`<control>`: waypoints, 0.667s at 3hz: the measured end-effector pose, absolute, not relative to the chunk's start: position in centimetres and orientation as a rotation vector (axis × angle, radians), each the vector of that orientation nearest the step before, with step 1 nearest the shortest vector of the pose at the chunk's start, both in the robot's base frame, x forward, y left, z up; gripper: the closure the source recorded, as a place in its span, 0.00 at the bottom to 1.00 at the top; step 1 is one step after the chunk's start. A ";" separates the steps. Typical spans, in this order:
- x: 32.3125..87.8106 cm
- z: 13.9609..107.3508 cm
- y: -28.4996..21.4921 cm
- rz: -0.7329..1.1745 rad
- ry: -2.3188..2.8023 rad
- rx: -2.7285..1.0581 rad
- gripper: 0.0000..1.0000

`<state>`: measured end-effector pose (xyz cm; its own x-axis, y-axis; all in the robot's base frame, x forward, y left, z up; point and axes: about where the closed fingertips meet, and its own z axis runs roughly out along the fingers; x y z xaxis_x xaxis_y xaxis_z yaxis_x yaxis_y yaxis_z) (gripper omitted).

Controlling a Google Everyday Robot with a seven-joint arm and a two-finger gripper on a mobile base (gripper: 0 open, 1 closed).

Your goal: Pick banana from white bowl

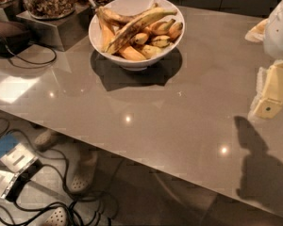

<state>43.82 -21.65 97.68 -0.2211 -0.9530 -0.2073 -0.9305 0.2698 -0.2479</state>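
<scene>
The white bowl (132, 62) stands at the back middle of the grey counter and holds several bananas. The banana (139, 25), long, nearly straight and dull yellow with dark streaks, lies diagonally on top of the pile, from the bowl's left side up to its right rim. Short stubby bananas (158, 36) and a thinner curved one (114, 17) lie beside and beneath it. My gripper (270, 98) hangs at the right edge of the view, above the counter, well to the right of the bowl and apart from it.
Glass jars of dry food (49, 1) stand on a metal stand at the back left, with a black cable (33, 60) beside them. The counter's front edge (132, 157) runs diagonally. Below it are floor cables, shoes (80, 173) and a blue-white device (12, 157).
</scene>
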 end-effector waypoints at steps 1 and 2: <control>43.8 97.7 -21.6 -0.101 2.230 -1.723 0.00; 44.3 98.0 -21.2 -0.151 2.218 -1.738 0.00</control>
<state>44.27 -21.22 98.01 -0.2094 -0.9605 -0.1830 -0.9270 0.2546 -0.2755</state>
